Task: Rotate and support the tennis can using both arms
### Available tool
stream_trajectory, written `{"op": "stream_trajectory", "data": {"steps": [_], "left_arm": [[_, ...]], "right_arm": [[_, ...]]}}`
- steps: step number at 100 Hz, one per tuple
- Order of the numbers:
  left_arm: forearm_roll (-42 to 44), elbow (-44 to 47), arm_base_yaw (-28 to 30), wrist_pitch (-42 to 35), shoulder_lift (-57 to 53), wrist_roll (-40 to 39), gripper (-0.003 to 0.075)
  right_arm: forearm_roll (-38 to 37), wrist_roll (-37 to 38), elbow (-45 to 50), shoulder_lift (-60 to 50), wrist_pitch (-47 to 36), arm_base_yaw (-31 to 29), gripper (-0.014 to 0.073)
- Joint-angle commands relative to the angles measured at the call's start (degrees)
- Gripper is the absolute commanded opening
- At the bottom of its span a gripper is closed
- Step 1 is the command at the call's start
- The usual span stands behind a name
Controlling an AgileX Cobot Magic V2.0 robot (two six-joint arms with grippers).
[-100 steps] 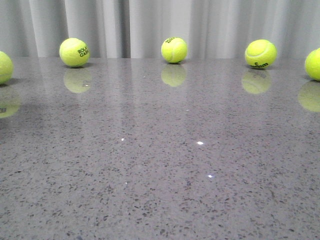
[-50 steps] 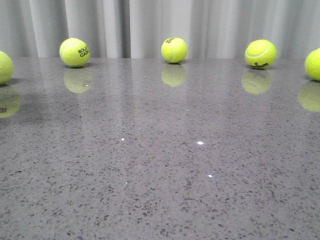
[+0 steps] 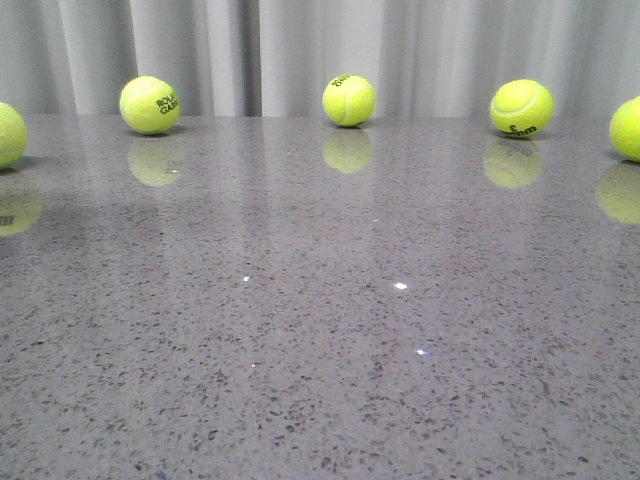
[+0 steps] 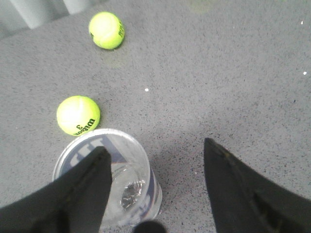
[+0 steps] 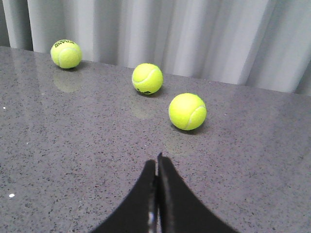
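Grey speckled worktop (image 3: 320, 380), pale curtains (image 3: 320, 50) behind, tennis balls (image 3: 349, 100) lined up along the back edge.

Front view shows neither arm, just five balls. In the left wrist view the left gripper (image 4: 158, 155) has its fingers (image 4: 92, 179) spread wide with nothing between them; the tennis can (image 4: 109, 182) stands upright at lower left of the frame, open mouth up, partly behind one finger, a ball (image 4: 78, 115) just beside it. Right gripper (image 5: 156, 167) fingers are pressed together, empty, low centre of frame, three balls beyond.
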Motion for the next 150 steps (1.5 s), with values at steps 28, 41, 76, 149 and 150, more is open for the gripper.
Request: {"op": "stream_trajectory", "data": {"steps": [28,41,76,149,150], "left_arm": [[1.6,14.6,0.2,-9.6,-20.2,-5.8,0.041],[1.6,24.5,0.2,-15.7,-29.2,-7.2,0.041],[1.4,52.0,0.2,-38.2,-48.7,-7.3,0.041],[1.0,67.0,0.2,-55.5,-51.3,-7.3,-0.0021],[1.0,67.0,0.2,-55.5,-51.3,-7.3,-0.0021]], "right_arm": [[0.0,0.0,-1.6,0.3,-4.5,-0.4,-0.0066],[0.0,0.0,-1.6,0.3,-4.5,-0.4,-0.0066],[0.0,0.0,-1.6,0.3,-4.5,-0.4,-0.0066],[0.0,0.0,-1.6,0.3,-4.5,-0.4,-0.0066],[0.0,0.0,-1.6,0.3,-4.5,-0.4,-0.0066]]}}
